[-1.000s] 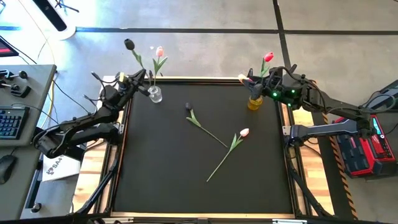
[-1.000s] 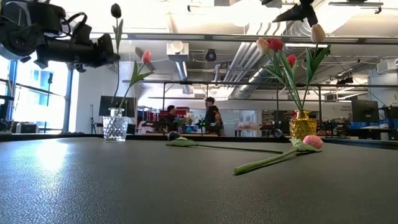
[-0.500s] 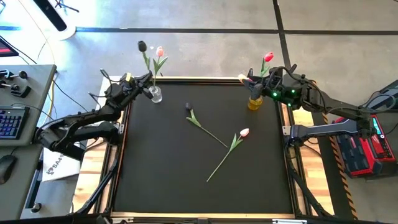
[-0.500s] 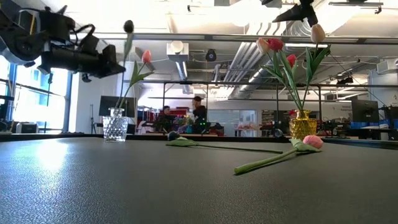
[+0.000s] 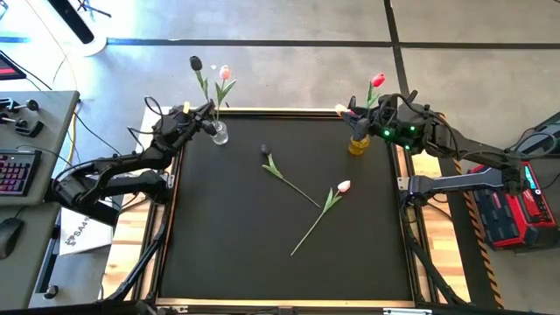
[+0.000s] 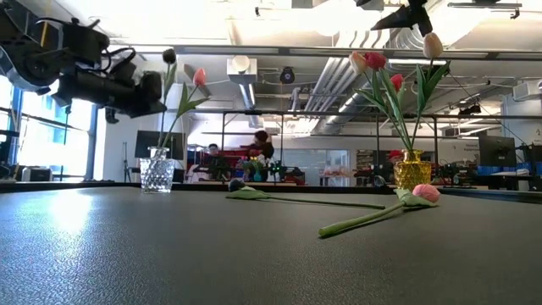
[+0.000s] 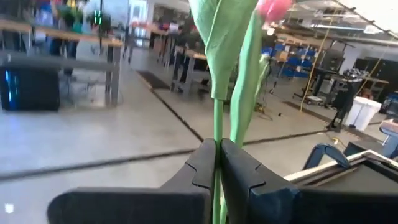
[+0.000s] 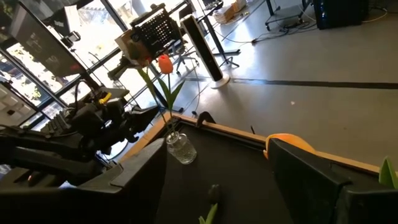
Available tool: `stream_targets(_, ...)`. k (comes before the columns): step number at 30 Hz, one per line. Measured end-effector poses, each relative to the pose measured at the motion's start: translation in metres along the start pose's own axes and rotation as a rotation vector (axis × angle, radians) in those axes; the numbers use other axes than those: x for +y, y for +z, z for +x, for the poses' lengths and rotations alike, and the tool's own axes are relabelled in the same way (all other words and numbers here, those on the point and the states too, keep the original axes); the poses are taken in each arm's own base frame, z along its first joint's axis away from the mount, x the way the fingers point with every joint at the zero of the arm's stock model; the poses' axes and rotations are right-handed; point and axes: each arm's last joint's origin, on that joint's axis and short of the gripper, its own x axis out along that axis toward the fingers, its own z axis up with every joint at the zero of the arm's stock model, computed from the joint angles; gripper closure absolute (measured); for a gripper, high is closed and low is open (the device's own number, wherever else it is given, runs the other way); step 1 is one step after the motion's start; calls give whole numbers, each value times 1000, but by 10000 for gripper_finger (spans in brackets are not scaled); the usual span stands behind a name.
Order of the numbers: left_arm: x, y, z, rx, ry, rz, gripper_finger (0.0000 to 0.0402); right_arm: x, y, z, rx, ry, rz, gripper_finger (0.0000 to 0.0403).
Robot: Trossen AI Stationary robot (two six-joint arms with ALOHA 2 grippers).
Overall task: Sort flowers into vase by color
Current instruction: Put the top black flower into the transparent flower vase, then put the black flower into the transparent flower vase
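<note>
While the dark tulip [image 5: 195, 63] stood with its stem down in the clear glass vase [image 5: 218, 132] at the bench's far left corner, the left hand [image 5: 206, 118] was clamped shut on that stem just above the vase mouth. The wrist view showed the fingers pinched tight on a thin green stem, with a leaf and the pink tulip [image 5: 225, 73] already in that vase right behind it.

Two flowers were left flat mid-bench: a dark-headed one [image 5: 265, 150] and a white-pink one [image 5: 344, 185], stems crossing or nearly so. The amber vase [image 5: 358, 143] at the far right corner held red and pale tulips [image 6: 375, 61]. The right hand [image 5: 361, 115] waited beside it, jaws wide, holding nothing.

My read: the step is seating the dark tulip, nearly done. To do it well:
- get the stem end fully down in the vase before letting go
- open slowly and only a little, so the fingers don't flick the stem
- back out along the hand's own axis, clear of the pink tulip's leaf
- don't nudge the vase; it looked light and tippable
</note>
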Motion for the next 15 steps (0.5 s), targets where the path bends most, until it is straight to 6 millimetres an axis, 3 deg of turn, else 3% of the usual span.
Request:
stream_targets(7, 1, -8, 0, 88, -6, -60, 346, 0, 1, 0, -7, 3, -13, 136)
stream_targets(15, -3, -2, -3, 69, -95, -72, 262, 1, 2, 0, -17, 10, -8, 136)
